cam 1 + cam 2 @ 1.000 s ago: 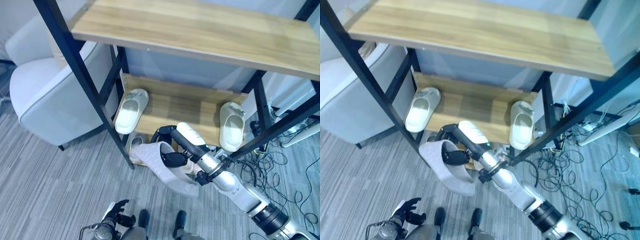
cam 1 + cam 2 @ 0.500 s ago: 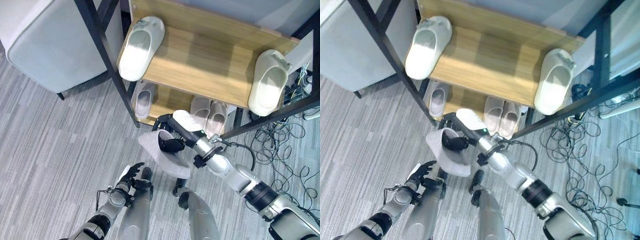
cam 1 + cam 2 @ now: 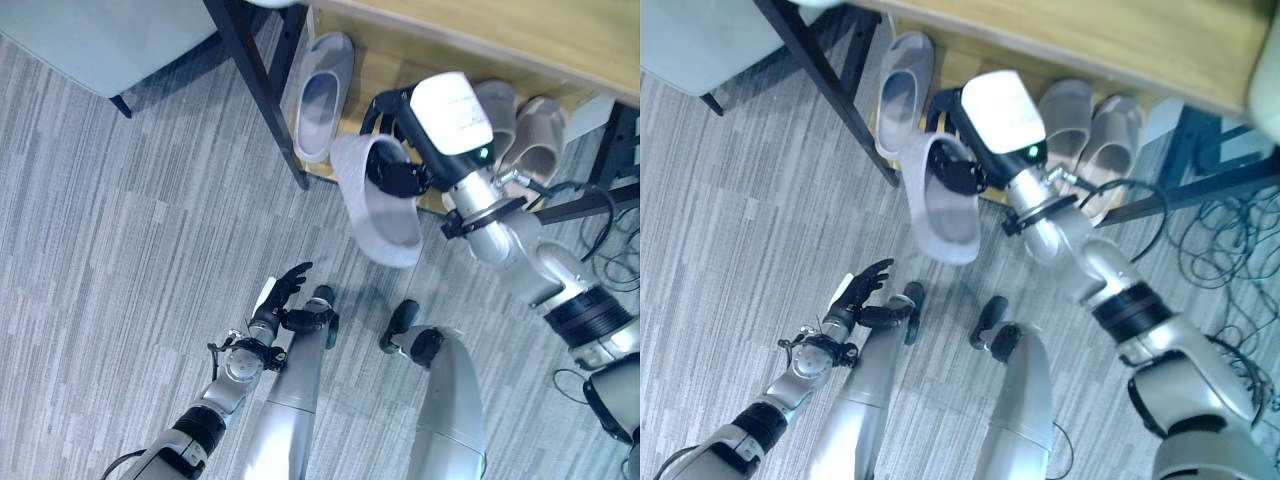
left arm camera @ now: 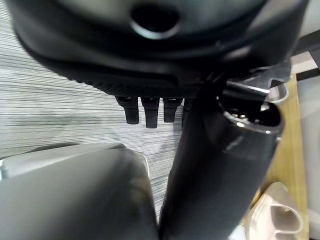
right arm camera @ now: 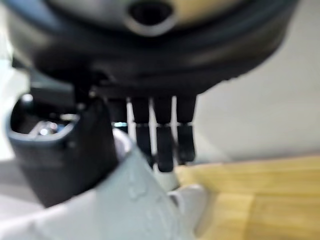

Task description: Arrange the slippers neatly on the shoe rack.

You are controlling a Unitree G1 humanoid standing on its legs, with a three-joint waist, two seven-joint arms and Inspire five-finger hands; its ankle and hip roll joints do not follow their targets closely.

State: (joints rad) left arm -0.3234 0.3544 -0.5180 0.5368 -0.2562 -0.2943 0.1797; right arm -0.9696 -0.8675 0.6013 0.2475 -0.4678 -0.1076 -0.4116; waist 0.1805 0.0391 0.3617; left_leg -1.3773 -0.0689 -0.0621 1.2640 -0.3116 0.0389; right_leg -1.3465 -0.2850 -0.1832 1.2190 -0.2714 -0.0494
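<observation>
Lowered since earlier: right hand (image 3: 398, 172) pinches grey slipper (image 3: 385, 215), toe down, before shoe rack (image 3: 395, 65); left hand (image 3: 285, 298) relaxed, fingers apart.

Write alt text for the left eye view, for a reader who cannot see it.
The right robot hand holds a pale slipper in the air in front of the shoe rack's bottom shelf, where one slipper lies at the left and a pair at the right. The left robot hand hangs open over grey striped carpet.
</observation>
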